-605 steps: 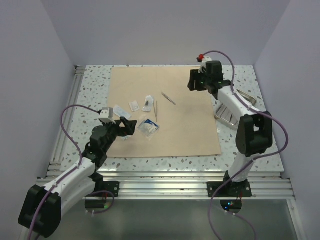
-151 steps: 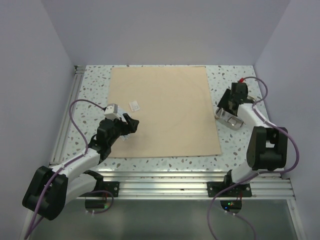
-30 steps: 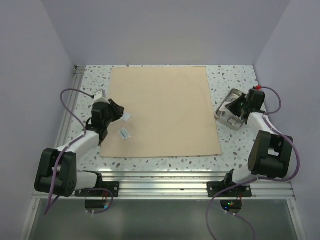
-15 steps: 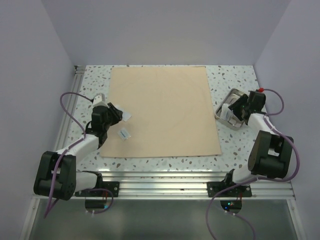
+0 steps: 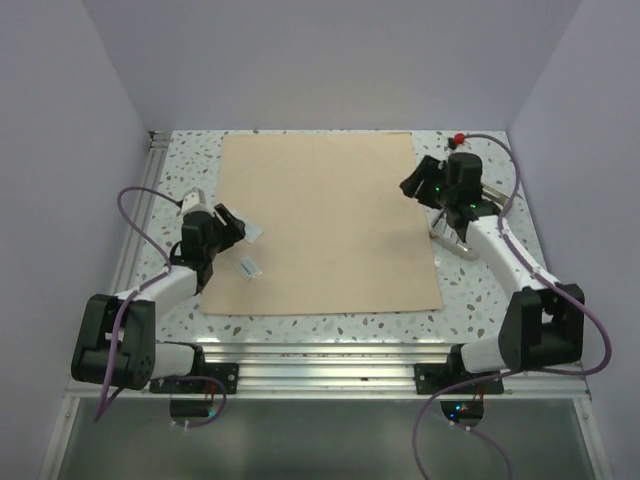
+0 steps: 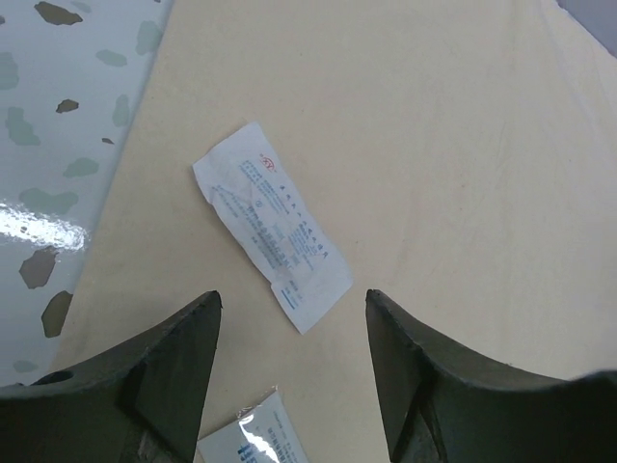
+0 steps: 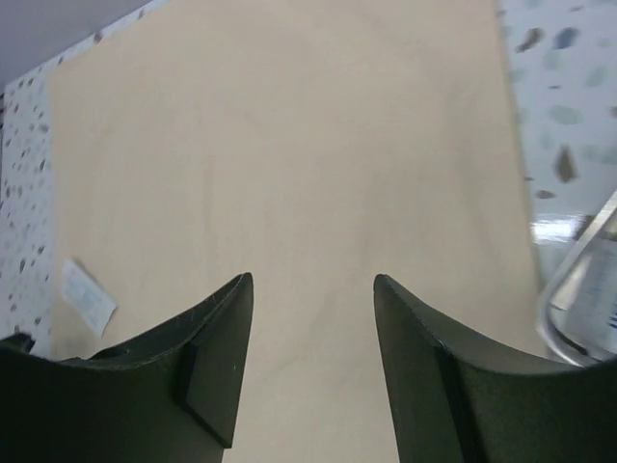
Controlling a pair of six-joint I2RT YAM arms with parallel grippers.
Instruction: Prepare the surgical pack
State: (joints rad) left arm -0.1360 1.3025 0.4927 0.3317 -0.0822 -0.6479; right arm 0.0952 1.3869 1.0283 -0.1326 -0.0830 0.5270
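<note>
Right tool (image 7: 313,280) swung over smooth tan sheet (image 5: 330,220); rectangular sachet (image 6: 272,224) flat.

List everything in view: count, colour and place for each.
wrap sheet: one, beige-tan, flat across the middle of the table
sachets: two, white, on the sheet near its left edge, the second nearer the arm bases
steel tray: one, shiny, on the table right of the sheet, partly hidden by the right arm
table: one, white with dark specks, under everything
left gripper: one, black, open, over the sachets
right gripper: one, black, open and empty, over the sheet's right side
</note>
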